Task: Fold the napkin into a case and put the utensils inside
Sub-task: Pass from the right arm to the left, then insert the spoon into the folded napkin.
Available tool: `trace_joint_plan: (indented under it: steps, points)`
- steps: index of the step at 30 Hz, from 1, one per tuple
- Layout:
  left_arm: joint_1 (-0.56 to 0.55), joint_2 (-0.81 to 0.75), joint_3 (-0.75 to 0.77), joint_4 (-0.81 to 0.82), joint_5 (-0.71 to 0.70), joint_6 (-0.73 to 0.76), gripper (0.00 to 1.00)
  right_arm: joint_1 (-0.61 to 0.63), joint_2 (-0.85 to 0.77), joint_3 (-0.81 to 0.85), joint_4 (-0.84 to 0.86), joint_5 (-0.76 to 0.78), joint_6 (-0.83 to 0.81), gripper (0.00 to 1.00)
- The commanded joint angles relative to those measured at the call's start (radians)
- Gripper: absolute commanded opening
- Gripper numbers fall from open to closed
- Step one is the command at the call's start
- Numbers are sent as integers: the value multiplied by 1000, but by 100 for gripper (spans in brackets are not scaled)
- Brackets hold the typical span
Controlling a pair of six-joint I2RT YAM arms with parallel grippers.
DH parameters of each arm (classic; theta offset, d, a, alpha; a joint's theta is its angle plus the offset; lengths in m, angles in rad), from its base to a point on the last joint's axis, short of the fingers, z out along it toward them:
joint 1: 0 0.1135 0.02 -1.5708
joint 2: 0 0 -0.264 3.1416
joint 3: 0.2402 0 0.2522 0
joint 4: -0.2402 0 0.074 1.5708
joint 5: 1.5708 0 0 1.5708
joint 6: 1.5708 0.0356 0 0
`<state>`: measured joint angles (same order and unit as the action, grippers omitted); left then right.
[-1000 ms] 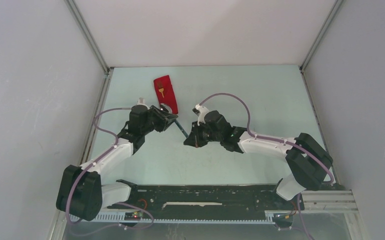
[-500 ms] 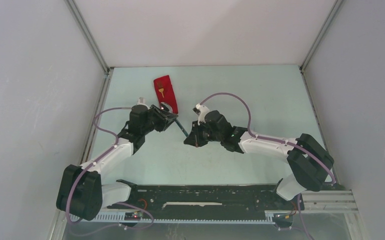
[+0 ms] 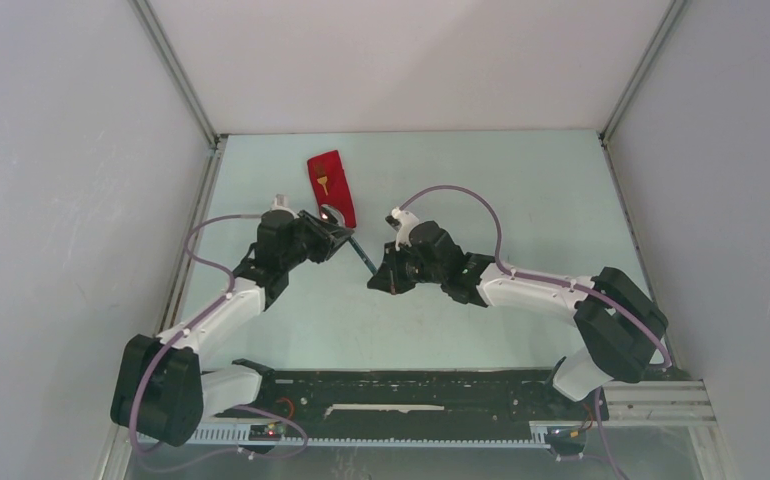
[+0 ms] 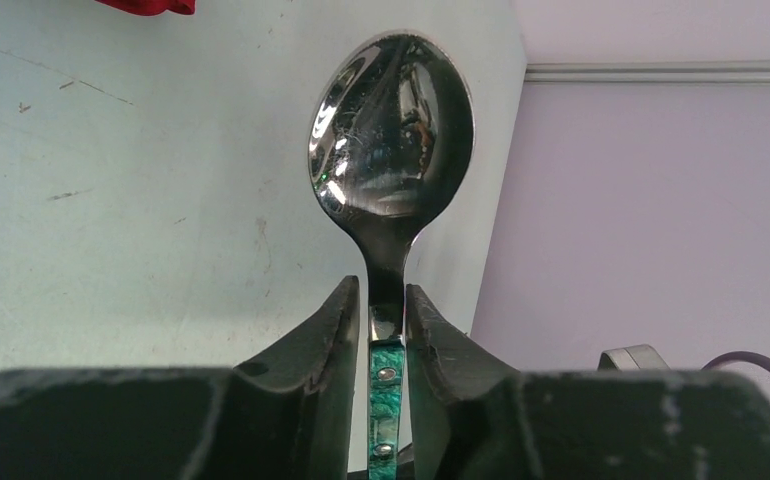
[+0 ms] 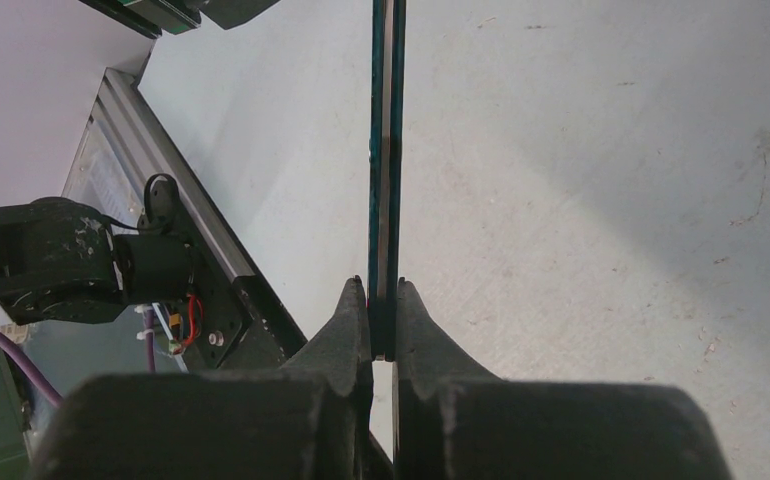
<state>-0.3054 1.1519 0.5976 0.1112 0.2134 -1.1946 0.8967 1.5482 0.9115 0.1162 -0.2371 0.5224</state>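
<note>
Both pairs of jaws still pinch the spoon (image 4: 391, 150).

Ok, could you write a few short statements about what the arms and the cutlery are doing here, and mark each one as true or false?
1. The spoon is clamped between the fingers of the left gripper. True.
2. The right gripper is open and holds nothing. False: its fingers are shut on the spoon's thin teal handle.
3. The red case lies on the table, beyond both grippers. True.
4. The gold fork lies on the bare table beside the right arm. False: it shows against the red case.
</note>
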Motion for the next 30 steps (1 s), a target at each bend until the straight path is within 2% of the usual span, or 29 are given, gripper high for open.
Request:
trace_joint_plan:
  steps: [1,3,5,6,8,9,11,12,13,17,23,30]
  points:
    - [-5,5,49,23,-10,30,24,10,-46,10,64,7,-20,0]
    - [-5,5,54,25,-13,33,19,11,-43,9,62,8,-23,0]
    - [-6,6,59,25,-15,40,10,11,-42,9,64,8,-26,0]
    - [-6,7,62,24,-19,48,2,11,-40,8,68,9,-27,0]
    - [-5,12,75,19,-31,73,0,11,-33,26,40,9,-36,0]
    - [-5,18,90,5,-37,96,0,6,-29,39,6,18,-44,9]
    - [-2,41,155,-46,-84,188,0,-22,-34,56,-71,56,-37,42]
    - [0,57,210,-74,-137,255,0,-40,-43,54,-95,60,-36,51]
    - [3,80,257,-99,-187,322,0,-55,-57,49,-109,56,-41,54]
    - [32,250,466,-231,-334,553,0,-89,-120,13,-180,73,-64,54]
    - [82,534,781,-248,-445,755,0,-156,-190,-93,-192,39,-59,53]
    - [150,875,1168,-297,-460,835,0,-240,-230,-197,-176,-27,-54,52]
